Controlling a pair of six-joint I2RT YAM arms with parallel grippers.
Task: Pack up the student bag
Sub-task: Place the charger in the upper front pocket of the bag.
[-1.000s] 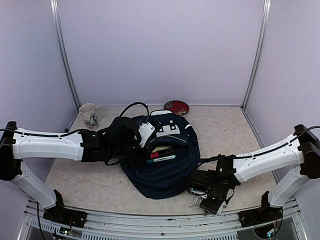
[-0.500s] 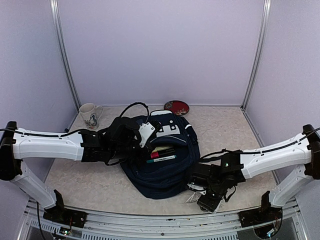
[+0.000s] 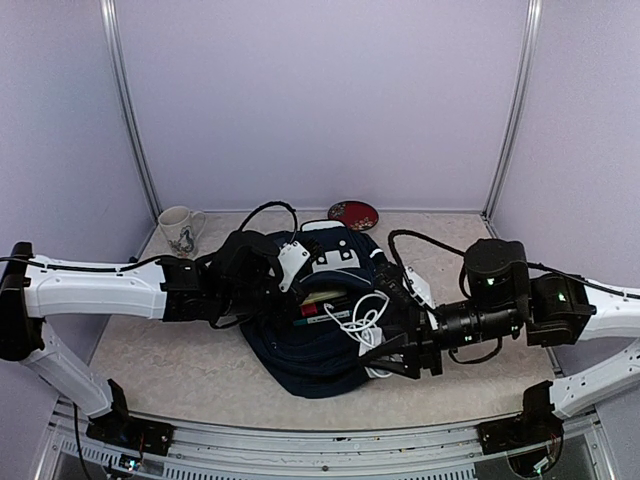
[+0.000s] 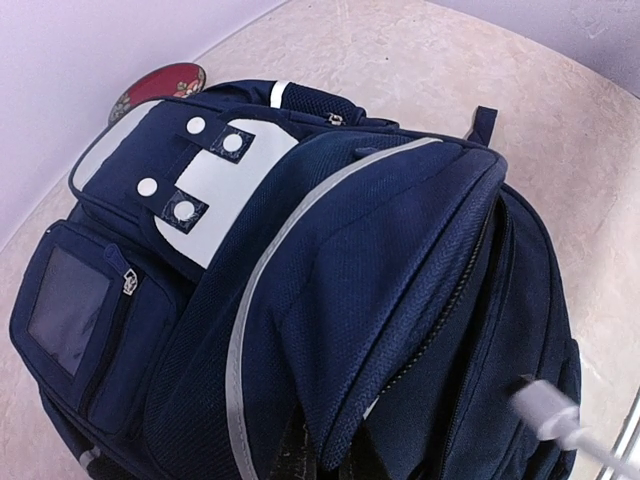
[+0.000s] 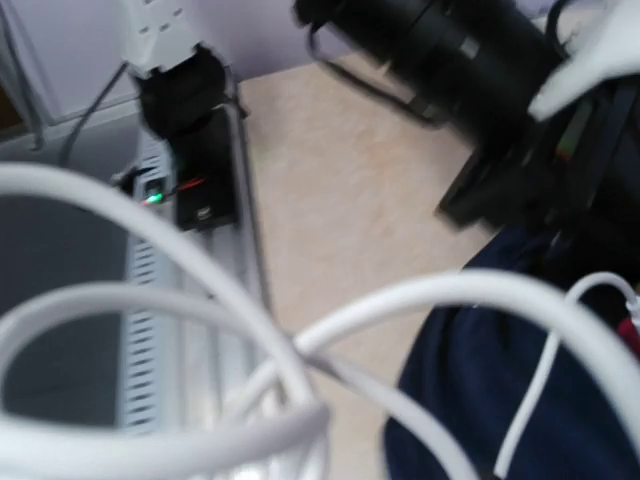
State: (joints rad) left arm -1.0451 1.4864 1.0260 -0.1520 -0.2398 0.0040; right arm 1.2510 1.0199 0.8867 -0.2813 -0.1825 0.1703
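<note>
Top view: bag (image 3: 320,362) lay mid-table, opening up. L gripper (image 3: 287,280) was shut at its rim. R gripper (image 3: 385,346) clamped a white cable (image 3: 360,318) over the opening.
L wrist: bag (image 4: 330,300) filled the view.
R wrist: blurred cable (image 5: 200,290) loops.

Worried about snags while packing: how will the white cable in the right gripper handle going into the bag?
The white cable is likely floppy: its loops sag loosely from the right gripper. Probably light, being thin. Loose loops may catch on the open edge of the student bag.
</note>
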